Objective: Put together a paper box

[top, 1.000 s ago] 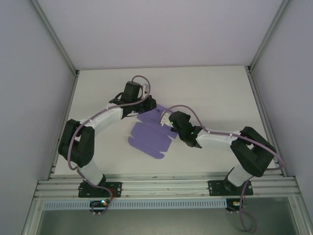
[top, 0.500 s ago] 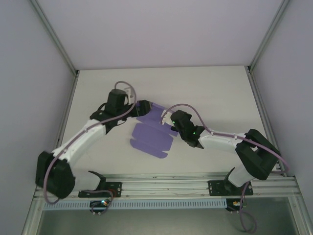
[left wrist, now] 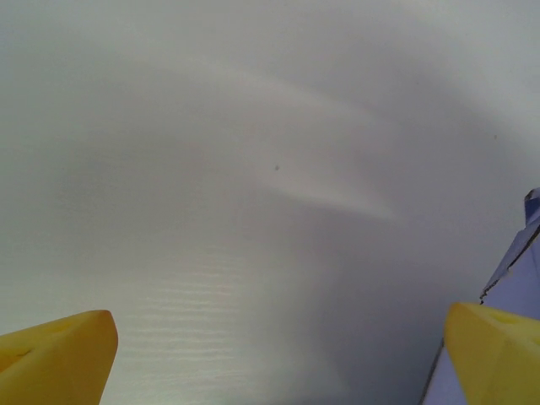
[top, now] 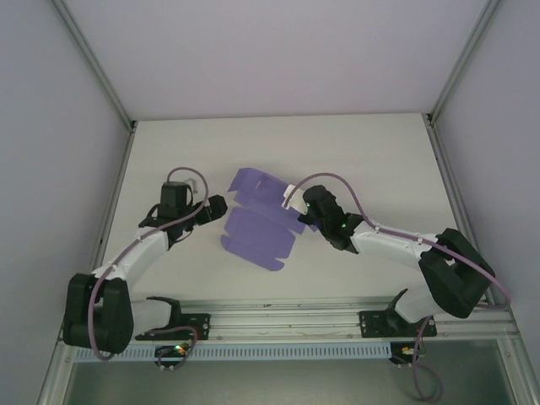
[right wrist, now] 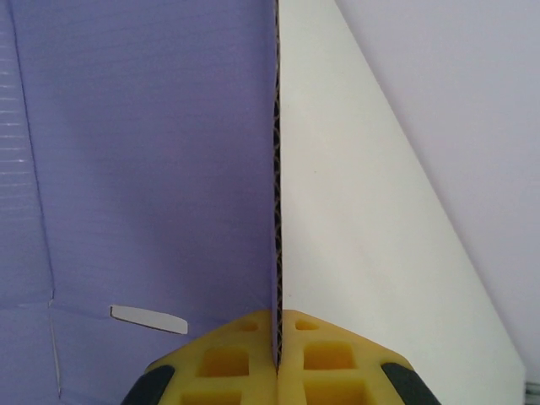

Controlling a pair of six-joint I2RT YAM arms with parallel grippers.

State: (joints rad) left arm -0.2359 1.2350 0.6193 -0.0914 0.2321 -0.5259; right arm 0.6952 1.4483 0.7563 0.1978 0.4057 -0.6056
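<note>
Withdrawing leftward after releasing the paper box, the left pincer is standing wide open, while the right pincer is still clamping a panel edge, folding unfinished.

A plain white table top carries a flat lilac die-cut card sheet, lying near its middle, slightly left.
</note>
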